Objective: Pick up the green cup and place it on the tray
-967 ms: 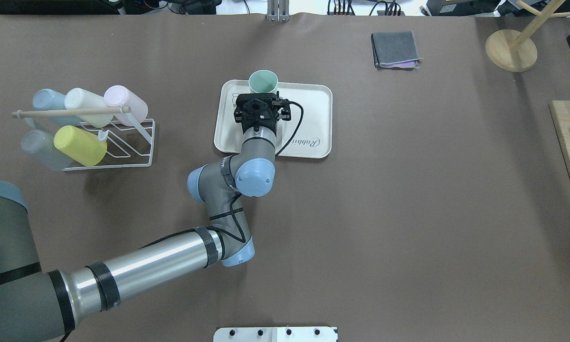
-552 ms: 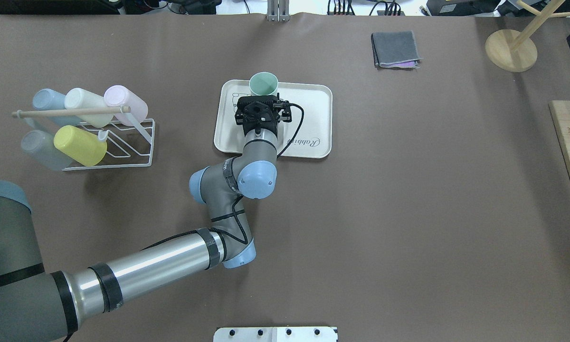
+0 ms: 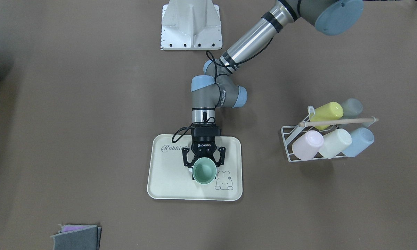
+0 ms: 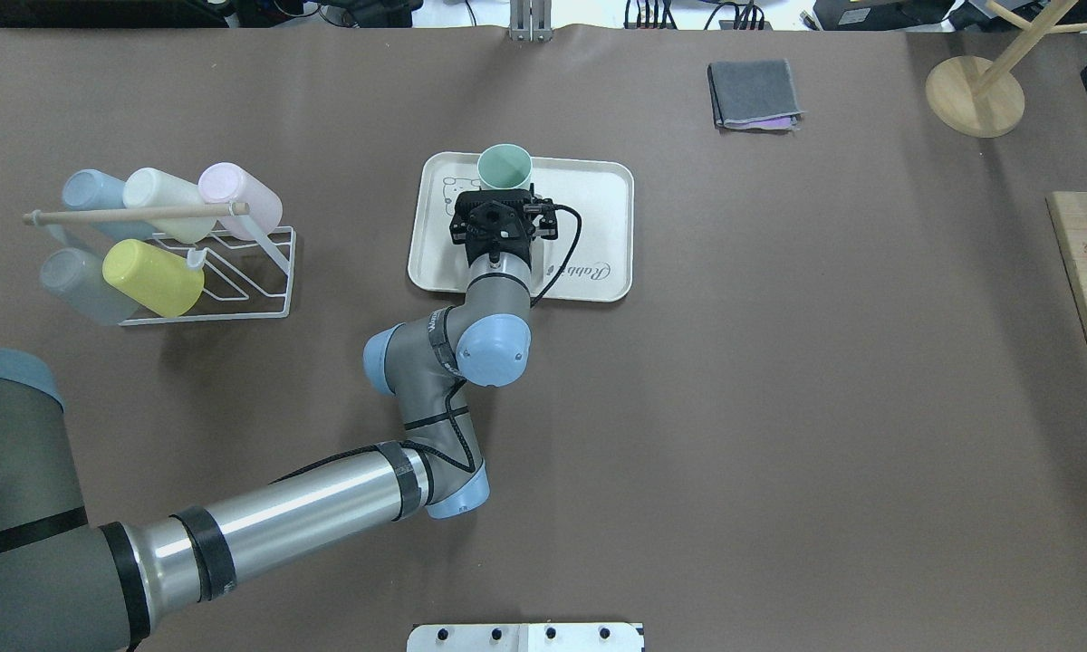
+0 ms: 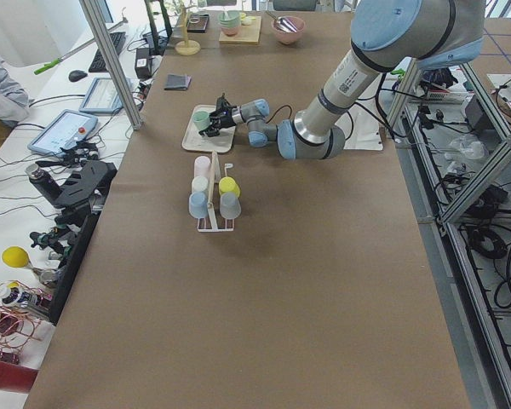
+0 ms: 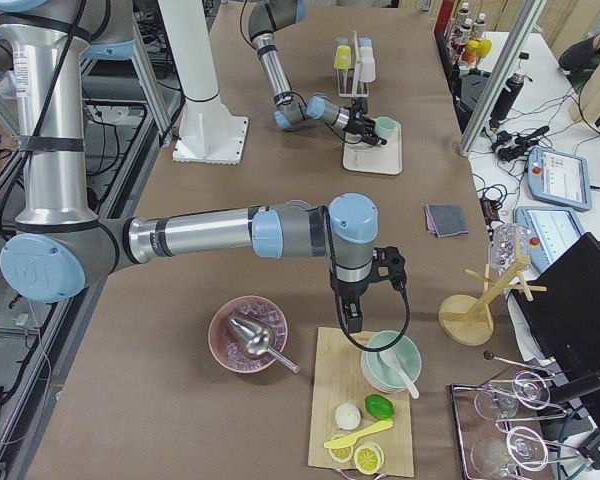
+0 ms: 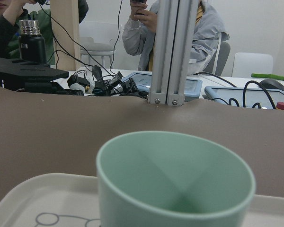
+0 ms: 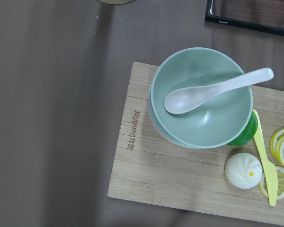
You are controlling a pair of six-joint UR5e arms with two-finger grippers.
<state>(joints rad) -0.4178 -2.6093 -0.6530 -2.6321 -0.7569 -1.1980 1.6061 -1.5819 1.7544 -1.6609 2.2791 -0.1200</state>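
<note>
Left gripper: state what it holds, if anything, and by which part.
The green cup, by its sides. The left gripper is closed, its fingers either side of the green cup, which stands upright on the tray.

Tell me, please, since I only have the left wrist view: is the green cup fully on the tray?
Observer: Yes. The front-facing view shows the green cup upright inside the rim of the tray, beside the bunny drawing.
Operator: Is the left gripper clamping it?
Observer: Yes. The left gripper is closed on the cup, its fingers pressed against the sides.
Operator: Where is the right arm?
Observer: The right gripper hangs above a wooden board that holds a green bowl, far from the tray.
</note>
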